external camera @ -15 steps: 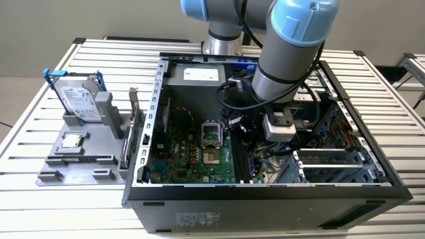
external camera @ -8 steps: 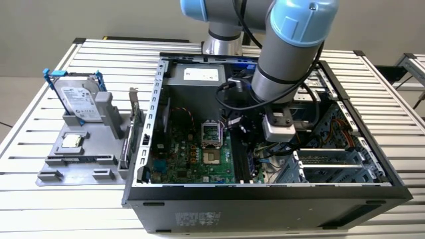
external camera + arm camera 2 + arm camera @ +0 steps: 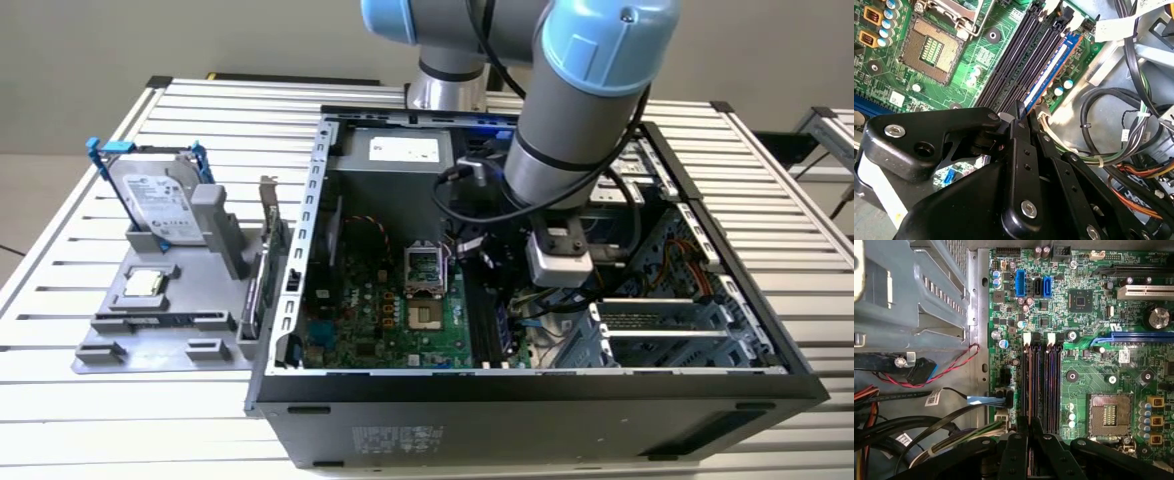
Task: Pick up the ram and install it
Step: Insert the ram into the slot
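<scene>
The gripper (image 3: 1021, 112) is reaching down inside the case (image 3: 534, 395), its fingers pinched together on the near end of the ram (image 3: 1051, 72), which is sitting in the board's (image 3: 979, 60) outermost slot, beside the cables (image 3: 1114, 130).

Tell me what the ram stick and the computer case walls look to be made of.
The ram: likely rigid printed circuit board, glossy blue with a pale strip along its edge, standing in a black slot by the gripper. The case wall: probably sheet metal, matte grey, thin with folded edges and punched holes.
</scene>
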### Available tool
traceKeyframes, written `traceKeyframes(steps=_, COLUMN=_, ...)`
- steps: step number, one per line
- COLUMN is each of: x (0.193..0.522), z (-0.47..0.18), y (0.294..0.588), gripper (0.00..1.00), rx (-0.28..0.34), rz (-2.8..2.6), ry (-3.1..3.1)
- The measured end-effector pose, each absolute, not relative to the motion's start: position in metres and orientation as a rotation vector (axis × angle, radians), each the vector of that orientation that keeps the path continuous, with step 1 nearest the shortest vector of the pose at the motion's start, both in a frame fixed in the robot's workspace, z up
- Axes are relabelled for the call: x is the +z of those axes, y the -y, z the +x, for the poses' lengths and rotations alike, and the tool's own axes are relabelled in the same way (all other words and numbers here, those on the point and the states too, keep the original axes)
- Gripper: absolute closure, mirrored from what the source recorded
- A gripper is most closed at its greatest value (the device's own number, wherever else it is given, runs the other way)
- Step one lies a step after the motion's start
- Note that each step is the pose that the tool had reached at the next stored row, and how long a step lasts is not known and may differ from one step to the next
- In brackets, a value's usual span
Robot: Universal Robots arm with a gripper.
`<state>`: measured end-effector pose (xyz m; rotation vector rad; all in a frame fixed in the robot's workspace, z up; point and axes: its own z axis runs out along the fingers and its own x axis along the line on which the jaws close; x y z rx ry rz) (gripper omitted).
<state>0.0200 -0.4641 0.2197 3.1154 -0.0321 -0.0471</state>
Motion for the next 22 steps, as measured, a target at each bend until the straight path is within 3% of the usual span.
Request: traceKeyframes(steps=22, x=0.2136, z=0.0201, y=0.4641, gripper=1.0, rx=-0.047, rz=3.115, ry=0.032)
